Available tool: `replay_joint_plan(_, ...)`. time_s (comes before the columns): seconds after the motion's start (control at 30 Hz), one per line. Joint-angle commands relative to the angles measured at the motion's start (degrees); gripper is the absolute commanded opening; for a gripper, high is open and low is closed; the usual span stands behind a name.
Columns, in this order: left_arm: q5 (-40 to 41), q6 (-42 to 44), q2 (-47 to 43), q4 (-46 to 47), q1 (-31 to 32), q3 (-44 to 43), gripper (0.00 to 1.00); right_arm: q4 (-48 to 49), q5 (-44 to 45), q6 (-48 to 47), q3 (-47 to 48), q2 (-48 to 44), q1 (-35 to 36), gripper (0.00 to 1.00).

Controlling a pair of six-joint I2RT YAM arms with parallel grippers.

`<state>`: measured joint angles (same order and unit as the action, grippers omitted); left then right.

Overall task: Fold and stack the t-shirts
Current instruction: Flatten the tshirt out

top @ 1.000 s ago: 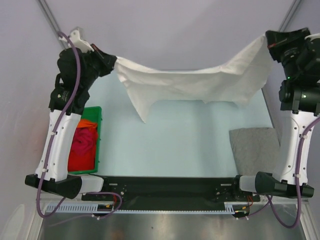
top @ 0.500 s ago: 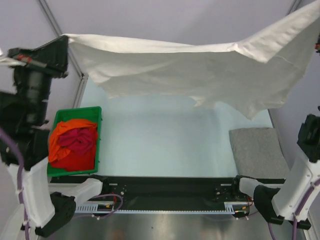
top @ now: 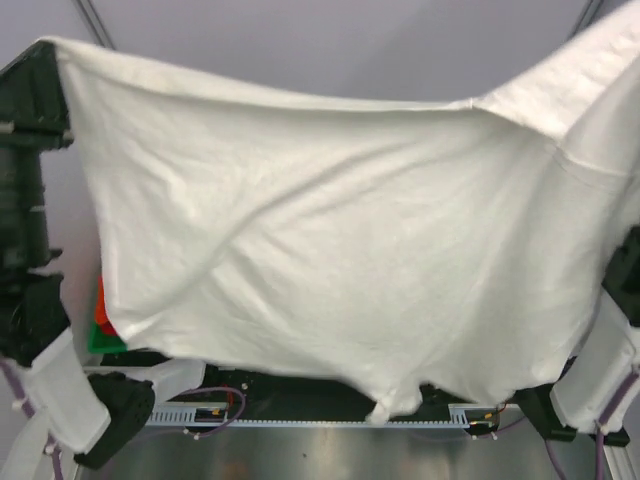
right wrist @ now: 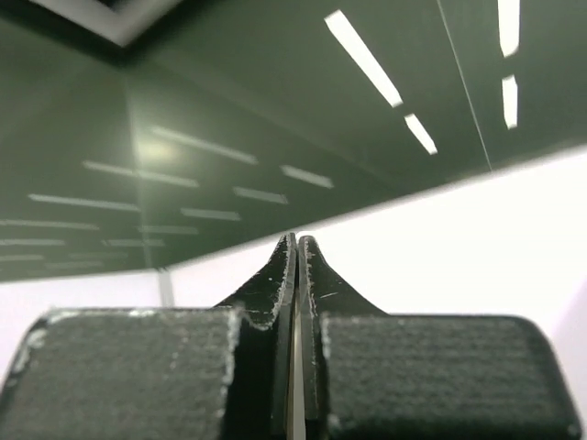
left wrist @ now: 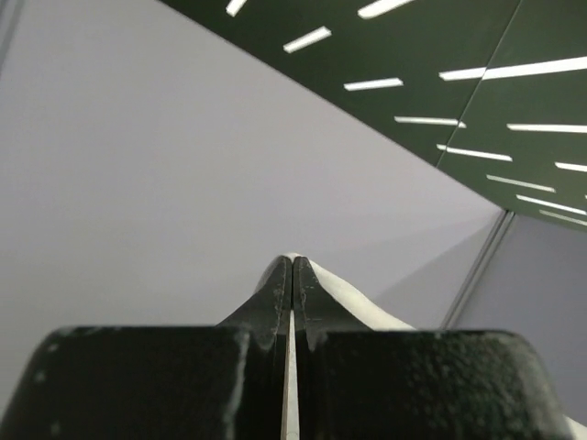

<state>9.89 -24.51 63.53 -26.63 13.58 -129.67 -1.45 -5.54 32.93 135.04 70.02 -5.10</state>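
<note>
At the near edge, the arm bases show below the lower hem of the white t-shirt, which hangs as one broad sheet across almost the whole top view. It is spread flat and unfolded, lifted clear of the desk, which is hidden behind it. No fold has been made in this shirt, so I judge it to be at the opening-out step, with laying down, folding and stacking all ahead.

Just past the left base, a sliver of the green bin peeks out beside the cloth. A bit of orange fabric sits in it, which suggests at least one more shirt waits its turn. Whether any shirt is already folded cannot be told, since the sheet covers the rest.

Further up, the left arm stands tall at the left edge and the right arm rises at the right. The shirt's top edge stretches between them, its right corner running out of the picture.

The left pincer is pressed fully together, with a thin white layer pinched between its fingers and more white cloth trailing off beside them. The right pincer is likewise clamped tight, a pale line showing in the seam, and I take that for the shirt's other corner.
</note>
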Motion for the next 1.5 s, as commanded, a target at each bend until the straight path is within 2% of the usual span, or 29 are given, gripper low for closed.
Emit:
replay_joint_plan(0.0,-5.1,-2.6,7.4,-1.5,-0.2,-5.4,0.0,-4.1,-2.2,2.0,0.5,9.3,-2.1,0.0)
replay_joint_plan(0.17,3.5,-3.3,8.1,-5.4,-0.3,-8.0,0.0,-2.3,-3.8,5.5,-1.8,8.6,-6.1,0.0)
replay_joint_plan(0.3,2.1,-4.1,4.5,-1.7,-0.3,-1.6,0.0,-2.3,-4.8,5.9,-2.9,7.2,-7.9,0.0)
replay_joint_plan(0.8,3.4,-3.6,-4.6,-0.6,-0.2,-1.4,0.0,-1.7,0.5,2.6,-1.9,-4.3,-7.6,0.0)
replay_joint_plan(0.97,3.1,-3.6,-6.8,-0.3,-0.2,-1.1,0.0,-0.9,4.6,-3.6,-0.6,-6.5,-1.1,0.0)
replay_joint_plan(1.1,3.2,-3.9,-6.7,-0.3,-0.2,0.3,0.0,-1.2,9.3,-10.1,-0.6,-6.0,8.8,0.0)
replay_joint_plan(1.17,3.6,-4.1,-6.4,-0.3,-0.2,1.9,0.0,-2.8,13.1,-15.1,-0.9,-4.9,16.1,0.0)
replay_joint_plan(1.23,4.6,-4.6,-6.7,-0.3,-0.2,5.9,0.0,-3.5,17.2,-18.4,-4.1,-4.4,22.1,0.0)
replay_joint_plan(1.3,5.2,-4.8,-7.2,0.4,-0.2,11.9,0.0,-3.6,19.4,-23.1,-7.1,-3.9,25.0,0.0)
replay_joint_plan(1.47,8.4,-4.1,-7.7,2.4,-0.2,26.4,0.0,-4.5,22.7,-29.4,-16.7,0.9,25.2,0.0)
